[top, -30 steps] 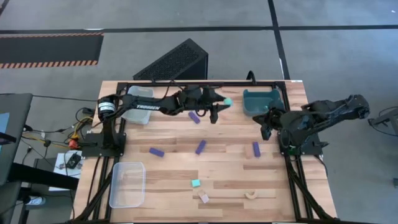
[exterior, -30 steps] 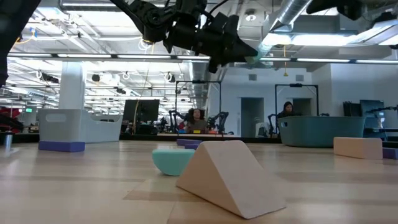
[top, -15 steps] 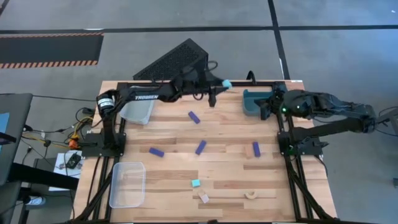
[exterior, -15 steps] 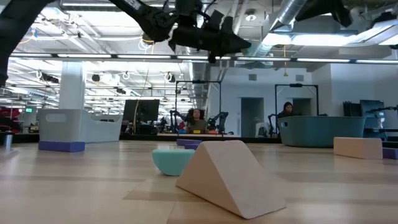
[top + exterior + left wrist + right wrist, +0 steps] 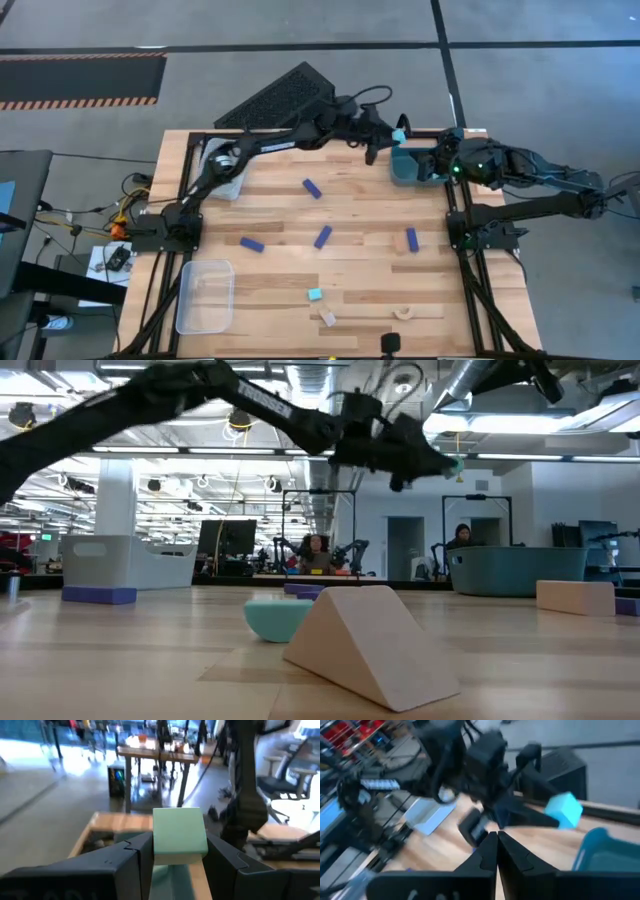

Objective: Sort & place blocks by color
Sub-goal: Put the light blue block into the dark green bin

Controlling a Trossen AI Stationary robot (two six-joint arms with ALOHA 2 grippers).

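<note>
My left gripper (image 5: 394,136) is stretched along the table's far edge and shut on a light cyan cube (image 5: 400,132). It hovers just beyond the far left corner of the teal bin (image 5: 412,170). The cube also shows in the left wrist view (image 5: 179,835), the right wrist view (image 5: 563,810) and the low view (image 5: 457,463). My right gripper (image 5: 496,842) is shut and empty, above the teal bin's right side (image 5: 437,165). Several dark blue bars (image 5: 322,236), a cyan half-round block and three tan pieces (image 5: 328,318) lie flat on the table. My left gripper pinches the cyan cube by two opposite side faces (image 5: 156,840), one finger on each. The fingers (image 5: 125,862) come roughly level, pointing toward the table's right. The cube sits at their free ends, lifted clear high above the table.
A clear bin (image 5: 205,295) sits near the left near corner, and a light grey bin (image 5: 225,170) sits at the far left. A black perforated box (image 5: 280,98) lies beyond the far edge. In the low view a tan wedge (image 5: 365,643) stands close in front.
My left gripper has carried the cyan cube from the middle of the far side toward the table's right, reaching the teal bin's far left corner and staying high. My right arm has swung from beside the bin toward the far edge and now stands over the bin.
</note>
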